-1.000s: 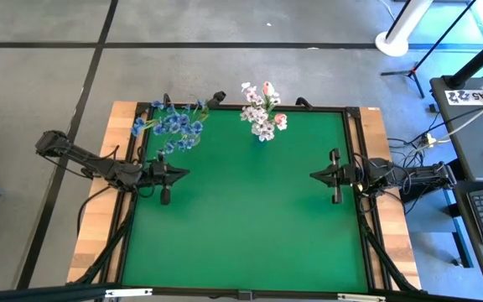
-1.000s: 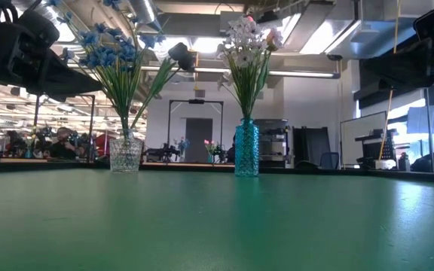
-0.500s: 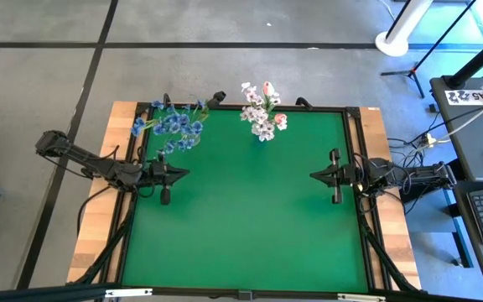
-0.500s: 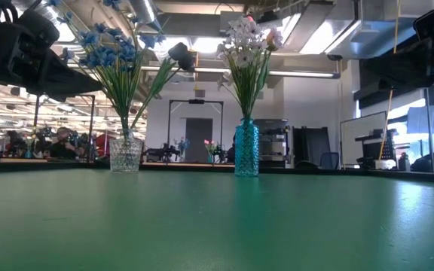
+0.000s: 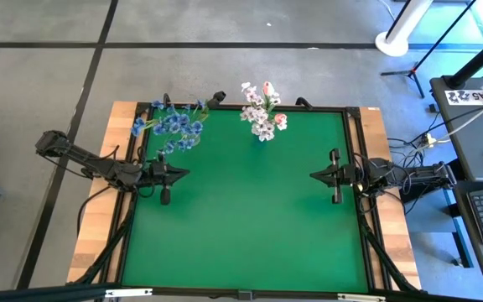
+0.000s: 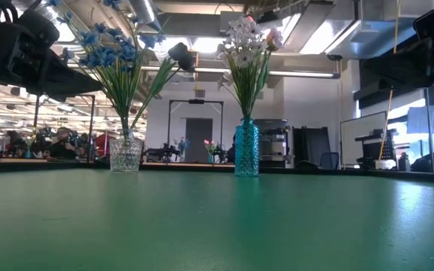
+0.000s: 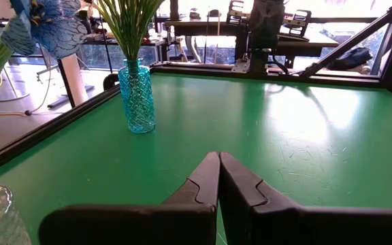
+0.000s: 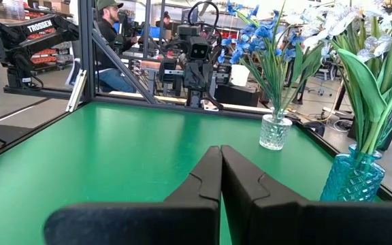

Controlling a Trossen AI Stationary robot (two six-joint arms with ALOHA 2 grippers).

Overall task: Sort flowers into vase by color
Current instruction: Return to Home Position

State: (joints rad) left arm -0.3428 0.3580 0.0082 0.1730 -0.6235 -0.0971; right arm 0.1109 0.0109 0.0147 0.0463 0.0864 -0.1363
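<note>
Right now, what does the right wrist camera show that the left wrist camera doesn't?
Only the right wrist view shows the clear vase whole, the white blossoms and a person in a cap in the background. Only the left wrist view shows the teal vase whole, down to its foot on the green mat. Both show blue flowers, that teal vase, the mat, and their own gripper shut: right gripper, left gripper.

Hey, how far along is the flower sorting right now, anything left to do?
Sorting looks done: the blue flowers stand in the clear vase at the mat's top left, the white and pink flowers in the teal vase at top middle. Nothing is in hand: the left gripper and right gripper are shut and empty. No loose stems show on the green mat.
</note>
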